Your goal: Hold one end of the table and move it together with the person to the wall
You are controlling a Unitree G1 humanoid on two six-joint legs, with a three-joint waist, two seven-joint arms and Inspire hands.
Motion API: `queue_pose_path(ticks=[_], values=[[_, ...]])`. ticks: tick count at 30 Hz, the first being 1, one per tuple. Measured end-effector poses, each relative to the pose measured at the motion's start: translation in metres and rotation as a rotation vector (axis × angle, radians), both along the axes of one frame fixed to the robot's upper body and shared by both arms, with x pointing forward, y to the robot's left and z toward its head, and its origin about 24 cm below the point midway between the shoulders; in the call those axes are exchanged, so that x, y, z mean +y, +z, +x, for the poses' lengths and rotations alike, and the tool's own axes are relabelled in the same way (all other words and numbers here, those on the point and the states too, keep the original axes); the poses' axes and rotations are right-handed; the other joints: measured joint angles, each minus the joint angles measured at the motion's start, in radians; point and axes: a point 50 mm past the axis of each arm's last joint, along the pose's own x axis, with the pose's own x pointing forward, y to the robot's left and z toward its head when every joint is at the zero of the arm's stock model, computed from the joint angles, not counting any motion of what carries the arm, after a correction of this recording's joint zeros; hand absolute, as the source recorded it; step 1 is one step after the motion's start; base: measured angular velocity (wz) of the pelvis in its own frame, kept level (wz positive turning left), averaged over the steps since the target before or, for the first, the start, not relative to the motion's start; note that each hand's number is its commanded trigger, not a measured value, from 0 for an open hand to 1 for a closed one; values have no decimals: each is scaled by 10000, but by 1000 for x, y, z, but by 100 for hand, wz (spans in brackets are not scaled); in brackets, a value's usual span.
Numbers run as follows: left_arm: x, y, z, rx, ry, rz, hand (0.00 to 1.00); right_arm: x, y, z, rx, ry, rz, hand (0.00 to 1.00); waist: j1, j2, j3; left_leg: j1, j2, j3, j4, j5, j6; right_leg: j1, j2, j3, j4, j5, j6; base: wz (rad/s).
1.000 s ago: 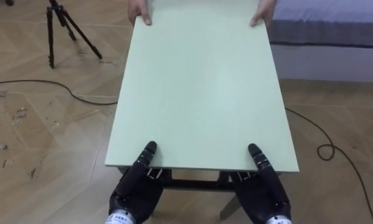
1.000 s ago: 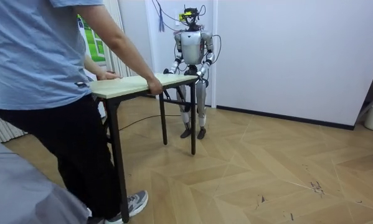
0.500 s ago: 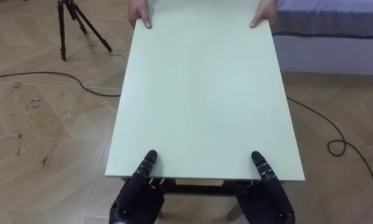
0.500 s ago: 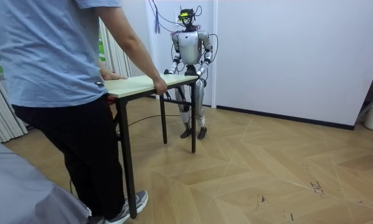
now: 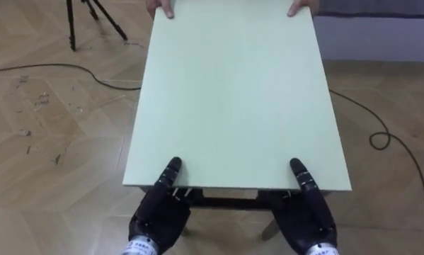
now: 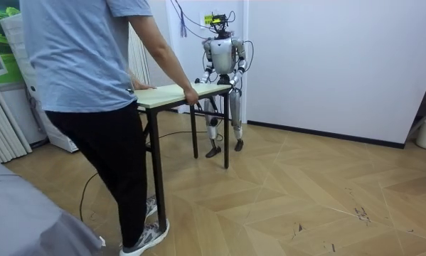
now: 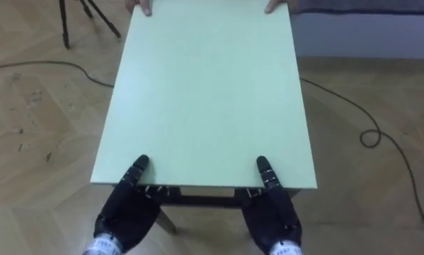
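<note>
Worktop (image 5: 233, 92), person (image 6: 92, 85) and robot have shifted toward the room view's right since the earlier frame.
Tripod (image 5: 91, 18) stands on the floor at 10 o'clock. Left robot hand (image 5: 155, 216) clamps the worktop's near edge at 7 o'clock, thumb on top, fingers beneath. Person's hands (image 5: 160, 7) hold the far edge at 11 and 1 o'clock. Right robot hand (image 5: 307, 216) clamps likewise at 5 o'clock.
</note>
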Motion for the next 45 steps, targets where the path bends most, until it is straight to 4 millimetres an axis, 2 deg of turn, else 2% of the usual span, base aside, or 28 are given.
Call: queue_pose_path(ticks=[2, 3, 5, 6, 7, 8, 9, 10, 11, 13, 14, 15, 16, 17, 18, 20, 21, 23, 24, 26, 29, 33, 36, 39, 42, 43, 44, 45], values=[[0, -3, -5, 168, 42, -14, 100, 0, -3, -4, 57, 48, 104, 100, -27, -112, -31, -122, -334, 75, 13, 182, 242, -2, -141, 224, -402, 549, 52, -19], [1, -4, -7, 238, 71, -36, 100, 0, -4, -4, 94, 75, 124, 100, -21, -140, -41, -159, -392, 115, 32, 232, 300, 4, -163, 301, -534, 711, 66, -28], [0, -6, -11, 379, 127, -97, 100, -2, -5, -5, 208, 227, 14, 100, -34, -298, -84, -410, -684, 367, 200, 403, 525, 16, -274, 633, -1115, 1439, 190, -27], [0, -6, -11, 380, 136, -121, 100, -2, -5, -5, 213, 253, 24, 100, -79, -323, -93, -513, -736, 424, 251, 461, 588, 12, -293, 779, -1294, 1644, 382, -13], [0, -5, -10, 373, 136, -133, 100, -2, -4, -3, 201, 246, 81, 100, -81, -258, -99, -743, -692, 636, 336, 594, 732, -26, -289, 1138, -1464, 2023, 1219, 10], [-1, -4, -6, 306, 52, -39, 100, -3, -5, -4, 240, 171, 156, 100, -107, -227, -80, -905, -528, 1195, 368, 713, 777, -309, -511, 1420, -214, 1237, 1526, 26], [-3, -3, -4, 304, -21, 5, 100, -4, -5, -6, 292, 96, 226, 100, -135, -223, -77, -928, -492, 1332, 335, 801, 798, -390, -695, 1438, 745, 635, 1502, 58], [-6, -3, -1, 292, -232, 174, 100, -7, -7, -10, 405, -74, 342, 100, -170, -280, -111, -922, -481, 1643, 132, 1005, 823, -390, -1107, 1538, 2482, -498, 1480, 59], [-7, -3, 0, 248, -313, 261, 100, -7, -8, -13, 467, -192, 488, 100, -162, -369, -159, -930, -503, 2017, -67, 1191, 840, -201, -1510, 1626, 3973, -1317, 1647, 44], [-5, -2, -2, 170, -330, 329, 100, -6, -7, -14, 435, -217, 604, 100, 32, -426, -160, -1020, -538, 2328, -91, 1302, 861, 556, -2015, 1737, 5239, -1862, 1758, -16], [-3, -2, -2, 88, -281, 330, 100, -5, -5, -13, 372, -131, 621, 100, 210, -509, -160, -1177, -562, 2533, 24, 1315, 857, 1233, -2379, 1832, 5379, -1947, 1842, -43], [-2, -1, -2, 26, -257, 334, 100, -4, -5, -13, 335, -83, 627, 100, 272, -566, -167, -1305, -561, 2596, 143, 1316, 857, 1579, -2530, 1882, 5273, -1949, 1853, -39], [1, 0, -2, -116, -197, 349, 100, -1, -4, -11, 266, -5, 672, 100, 369, -760, -157, -1652, -557, 2575, 473, 1327, 836, 2245, -2721, 2017, 4772, -1998, 1962, -35], [4, 1, -1, -219, -184, 398, 100, 1, -3, -9, 203, 53, 725, 100, 536, -914, -74, -1954, -462, 2348, 835, 1394, 725, 2459, -2563, 2061, 3902, -2343, 2355, -33], [4, 1, -1, -214, -186, 408, 100, 2, -3, -10, 212, 68, 763, 100, 599, -913, -71, -2105, -369, 2149, 976, 1435, 662, 2532, -2395, 2014, 3570, -2387, 2328, -51], [8, 4, -4, -328, -66, 449, 100, 7, -2, -7, 140, 200, 869, 100, 875, -953, -97, -2555, -52, 1548, 1063, 1638, 346, 2911, -1632, 2130, 1984, -2399, 2335, -41], [9, 6, -4, -407, -49, 477, 100, 7, -1, -6, 80, 213, 880, 100, 888, -1015, -94, -2668, 21, 1536, 1004, 1690, 293, 2978, -1547, 2129, 1706, -2446, 2347, -7], [11, 12, 4, -781, -101, 580, 100, 7, 4, 1, -218, 208, 872, 100, 980, -1333, -5, -3241, 118, 1500, 1048, 1825, 241, 2753, -1470, 2096, 996, -2805, 2252, 2], [11, 13, 6, -844, -97, 592, 100, 7, 5, 4, -288, 223, 862, 100, 1045, -1350, -5, -3409, 191, 1519, 1144, 1836, 222, 2671, -1424, 2038, 884, -2826, 2252, -15], [13, 15, 10, -1008, -53, 618, 100, 10, 6, 11, -426, 285, 848, 100, 1067, -1367, 7, -3892, 300, 1385, 1334, 1917, 139, 2683, -1227, 1487, 160, -2828, 2250, -9], [12, 17, 14, -1154, -167, 754, 100, 8, 7, 13, -483, 185, 776, 100, 927, -1371, 19, -4472, 336, 1158, 1384, 2243, 133, 2689, -1054, 1068, -407, -2830, 2180, 29], [12, 14, 9, -1010, -238, 802, 100, 7, 2, 10, -302, 122, 774, 100, 765, -1354, 30, -4673, 352, 949, 1291, 2553, 106, 2659, -896, 784, -454, -2881, 1939, 28], [11, 9, -1, -795, -337, 826, 100, 7, -4, -3, -34, 82, 870, 100, 832, -1323, 45, -4512, 395, 836, 1082, 2808, 64, 2711, -775, 743, -456, -2810, 1814, 8], [10, 4, -7, -610, -446, 845, 100, 7, -7, -10, 147, 40, 861, 100, 1078, -1131, 110, -4339, 570, 822, 861, 3147, -6, 2745, -560, 750, -439, -2678, 1612, -6], [8, 3, -4, -564, -585, 848, 100, 7, -9, -11, 250, -36, 771, 100, 1260, -1045, 120, -3963, 590, 692, -431, 4267, -275, 2560, -296, 703, -581, -2374, 1199, 6], [8, 3, -2, -614, -590, 839, 100, 7, -7, -10, 166, -68, 761, 100, 1334, -1062, 90, -3824, 605, 676, -1170, 4852, -686, 2342, -246, 499, -728, -2178, 1035, -22], [9, 3, -3, -588, -456, 751, 100, 5, -6, -8, 123, -70, 723, 100, 1487, -1004, 126, -3945, 791, 757, -142, 4240, -337, 2086, -237, 417, -601, -2114, 766, -39], [9, 2, -5, -502, -396, 699, 100, 6, -6, -8, 169, -25, 679, 100, 1600, -985, 120, -3965, 876, 929, 837, 3590, -291, 2002, -232, 346, -514, -2135, 627, -73]])
